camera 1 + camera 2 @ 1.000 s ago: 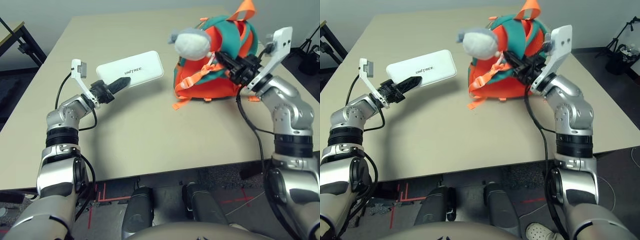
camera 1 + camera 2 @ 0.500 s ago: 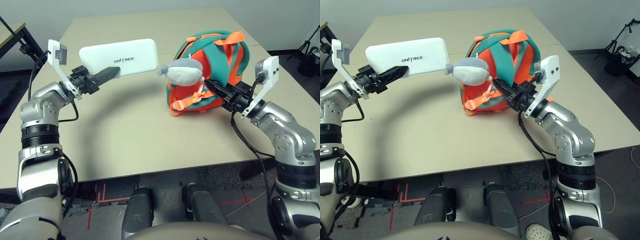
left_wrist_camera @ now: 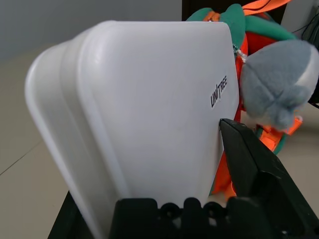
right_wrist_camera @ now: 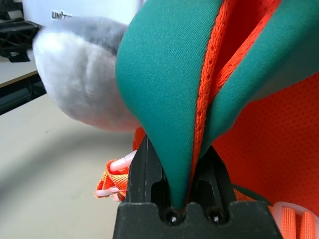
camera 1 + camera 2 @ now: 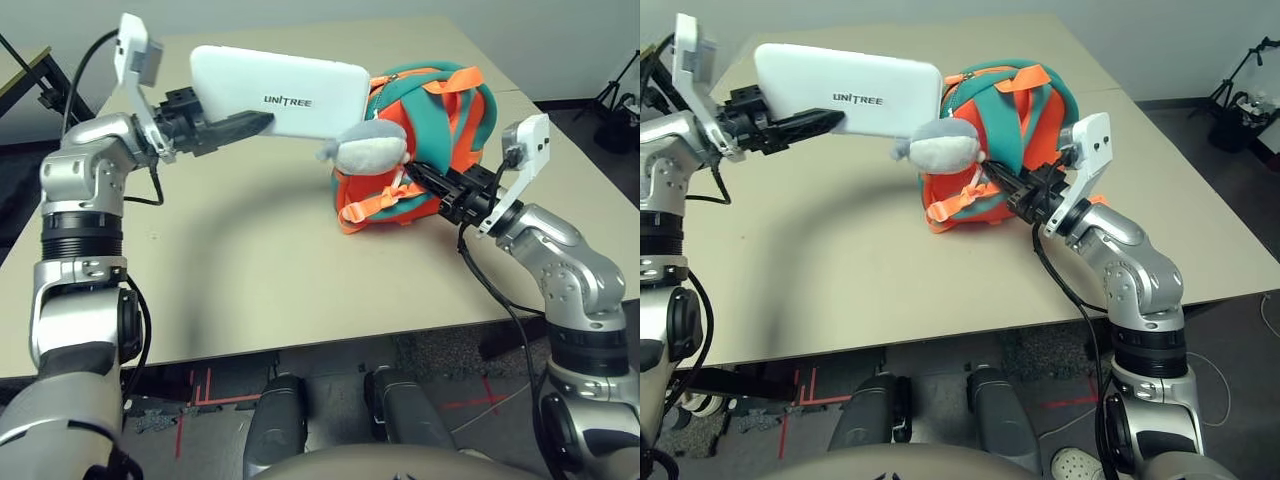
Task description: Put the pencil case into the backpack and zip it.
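Pencil case (image 5: 280, 92): clamped in left gripper (image 5: 232, 127), lifted off the table towards the backpack (image 5: 1012, 135) (right gripper (image 5: 1025, 196) pinching its trim); insertion pending.

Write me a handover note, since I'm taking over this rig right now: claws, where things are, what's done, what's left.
Left claw: shut on the pencil case, held in the air beside the backpack.
Right claw: shut on a teal-and-orange fold of the backpack, which sits on the table with its grey plush charm hanging.
Done: case picked up, backpack gripped.
Left: put the case inside, zip it.
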